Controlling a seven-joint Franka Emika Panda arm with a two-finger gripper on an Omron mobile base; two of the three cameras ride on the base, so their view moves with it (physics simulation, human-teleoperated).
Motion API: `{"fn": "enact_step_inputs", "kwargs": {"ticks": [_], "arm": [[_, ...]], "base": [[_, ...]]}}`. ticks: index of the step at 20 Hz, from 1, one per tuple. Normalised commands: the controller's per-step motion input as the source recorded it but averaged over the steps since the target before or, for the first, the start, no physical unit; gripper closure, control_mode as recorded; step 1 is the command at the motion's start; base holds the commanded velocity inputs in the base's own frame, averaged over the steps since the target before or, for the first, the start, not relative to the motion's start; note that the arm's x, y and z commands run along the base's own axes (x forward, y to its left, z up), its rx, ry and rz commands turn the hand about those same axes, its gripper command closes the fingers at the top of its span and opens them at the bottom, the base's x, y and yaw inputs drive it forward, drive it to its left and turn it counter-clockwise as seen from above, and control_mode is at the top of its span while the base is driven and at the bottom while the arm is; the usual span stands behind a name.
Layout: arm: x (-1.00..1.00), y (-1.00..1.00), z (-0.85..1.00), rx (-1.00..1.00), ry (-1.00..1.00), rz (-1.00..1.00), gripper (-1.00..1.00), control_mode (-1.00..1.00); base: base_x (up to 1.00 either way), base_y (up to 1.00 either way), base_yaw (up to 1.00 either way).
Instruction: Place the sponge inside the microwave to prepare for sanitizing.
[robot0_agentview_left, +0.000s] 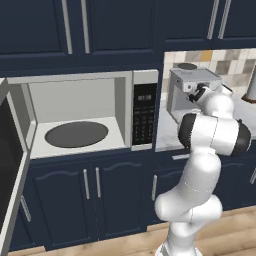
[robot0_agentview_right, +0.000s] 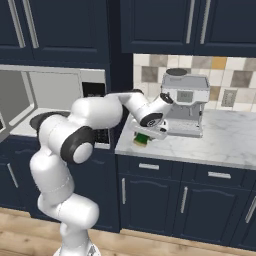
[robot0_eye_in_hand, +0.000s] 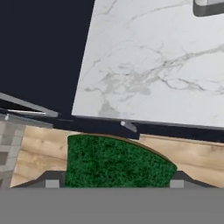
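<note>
While my arm reaches out over the marble counter (robot0_agentview_right: 225, 137), I see the gripper (robot0_agentview_right: 143, 135) hanging low at the counter's front left corner, to the left of the grey espresso machine (robot0_agentview_right: 186, 102). Just under the hand in the right base view sits the sponge (robot0_agentview_right: 141, 139), green on top with a sliver of yellow beneath, at or just above the counter edge. From that camera I cannot tell whether it rests on the marble or is lifted clear.

Looking along the hand, the sponge's green scouring face (robot0_eye_in_hand: 116, 162) spans the gap between the two dark finger tips, one at each lower corner of it. The jaws stand on either side of the sponge, close against its ends, and I cannot tell from the pictures whether they are pinching it or only bracketing it. Beyond the sponge, this view shows the counter's marble top, the dark cabinet front and the wooden floor (robot0_eye_in_hand: 39, 148).

Over in the left base view, the microwave (robot0_agentview_left: 80, 115) is well to the left of the hand, its door (robot0_agentview_left: 12, 165) swung wide open. Its light grey cavity holds the dark round turntable (robot0_agentview_left: 76, 134), and the black keypad panel (robot0_agentview_left: 144, 112) sits on its right side.
</note>
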Motion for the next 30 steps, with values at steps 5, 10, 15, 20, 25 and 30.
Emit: {"fn": "enact_step_inputs", "kwargs": {"ticks": [5, 10, 15, 20, 25, 30], "arm": [[-0.68, 0.29, 0.23, 0.00, -0.06, 0.04, 1.00, -1.00], [-0.64, 0.44, 0.26, 0.00, -0.06, 0.00, 1.00, -1.00], [-0.54, 0.58, 0.20, 0.00, -0.10, 0.03, 1.00, -1.00], [-0.49, 0.67, 0.16, 0.00, -0.12, 0.03, 1.00, -1.00], [-0.31, 0.82, 0.12, 0.00, -0.13, 0.03, 1.00, -1.00], [-0.03, 0.93, 0.12, 0.00, -0.03, 0.00, 1.00, -1.00]], "base": [[0.00, 0.00, 0.00], [0.00, 0.00, 0.00], [0.00, 0.00, 0.00], [0.00, 0.00, 0.00], [0.00, 0.00, 0.00], [0.00, 0.00, 0.00]]}}
